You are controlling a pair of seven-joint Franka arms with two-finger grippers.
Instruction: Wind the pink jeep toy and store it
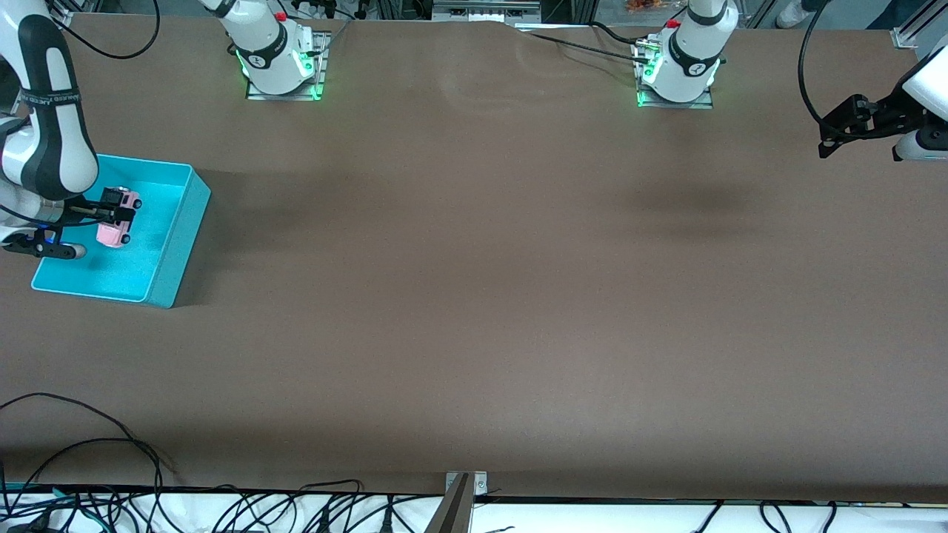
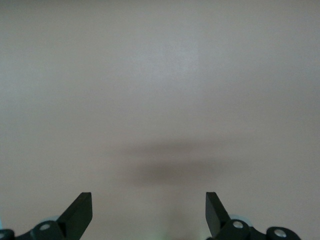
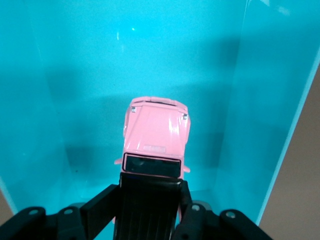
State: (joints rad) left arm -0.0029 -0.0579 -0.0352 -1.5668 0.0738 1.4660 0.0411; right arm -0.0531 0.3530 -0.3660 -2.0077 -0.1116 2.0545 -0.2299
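A: What is the surface like?
B: A brown matte tabletop. Black cables hang along its edge nearest the front camera.

A: And the pink jeep toy?
B: Small and boxy, pink, with black roof and black wheels. The right gripper is clamped on it, over the inside of the turquoise bin.

A: The left gripper?
B: It waits with jaws wide, over bare tabletop well apart from the bin.

One pink jeep toy, one turquoise bin, one table, two arms.
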